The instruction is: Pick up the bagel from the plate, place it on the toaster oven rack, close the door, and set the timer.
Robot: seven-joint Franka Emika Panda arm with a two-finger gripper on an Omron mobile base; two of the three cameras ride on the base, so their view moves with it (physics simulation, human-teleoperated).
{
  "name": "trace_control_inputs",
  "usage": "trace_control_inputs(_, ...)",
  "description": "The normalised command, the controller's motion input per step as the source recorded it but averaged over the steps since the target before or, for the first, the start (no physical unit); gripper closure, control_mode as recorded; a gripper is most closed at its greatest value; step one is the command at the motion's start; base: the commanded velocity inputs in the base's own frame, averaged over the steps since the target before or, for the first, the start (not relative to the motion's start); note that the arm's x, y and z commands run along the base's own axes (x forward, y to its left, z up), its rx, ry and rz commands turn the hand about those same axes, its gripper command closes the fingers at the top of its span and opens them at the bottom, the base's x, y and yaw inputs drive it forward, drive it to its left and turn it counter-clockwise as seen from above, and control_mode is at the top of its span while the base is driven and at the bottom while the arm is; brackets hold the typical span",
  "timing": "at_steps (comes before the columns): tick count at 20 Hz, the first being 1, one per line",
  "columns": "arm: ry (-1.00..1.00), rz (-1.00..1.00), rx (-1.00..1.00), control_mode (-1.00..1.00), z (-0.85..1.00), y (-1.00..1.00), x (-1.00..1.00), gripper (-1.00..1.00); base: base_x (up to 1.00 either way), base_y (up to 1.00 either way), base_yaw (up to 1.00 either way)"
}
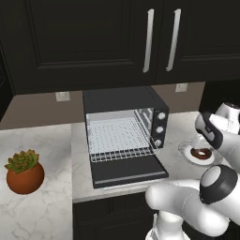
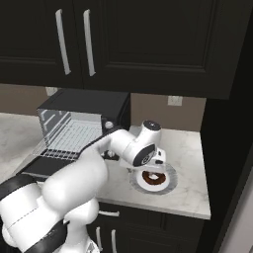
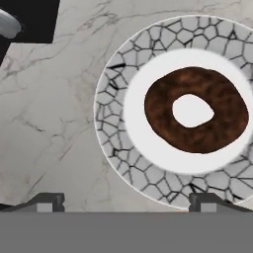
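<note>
The plate is cut off at the hand view's right edge; the arm hides part of the bagel in the right base view.

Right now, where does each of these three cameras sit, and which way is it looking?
Left base view: behind the arm on its left, looking forward and down at the open toaster oven on the counter; white arm links rise at lower right.
Right base view: behind on the right, same counter; the arm rises at lower left, reaching over the plate.
Hand view: on the hand, looking down between the open end effector tips at the bagel.
Shared: both base views show oven, plate and bagel.
</note>
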Motion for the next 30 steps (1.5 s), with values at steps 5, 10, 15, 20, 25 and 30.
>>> trace_control_inputs(5,0.0,0.08,0.0,-1.0,-0.14,0.0,0.23,-1.0,0.0,0.0,0.0)
trace_control_inputs(10,0.0,0.08,-0.01,-1.0,-0.31,0.0,0.21,-1.0,0.0,0.0,0.0)
trace_control_inputs(15,0.0,0.08,0.0,-1.0,-0.33,0.0,0.3,-1.0,0.0,0.0,0.0)
trace_control_inputs(20,0.01,0.05,0.0,-1.0,-0.24,-0.09,0.27,-1.0,0.0,0.0,0.0)
trace_control_inputs(25,0.06,0.05,0.0,-1.0,-0.24,-0.19,0.23,-1.0,0.0,0.0,0.0)
trace_control_inputs(30,0.06,0.05,0.0,-1.0,-0.23,-0.19,0.12,-1.0,0.0,0.0,0.0)
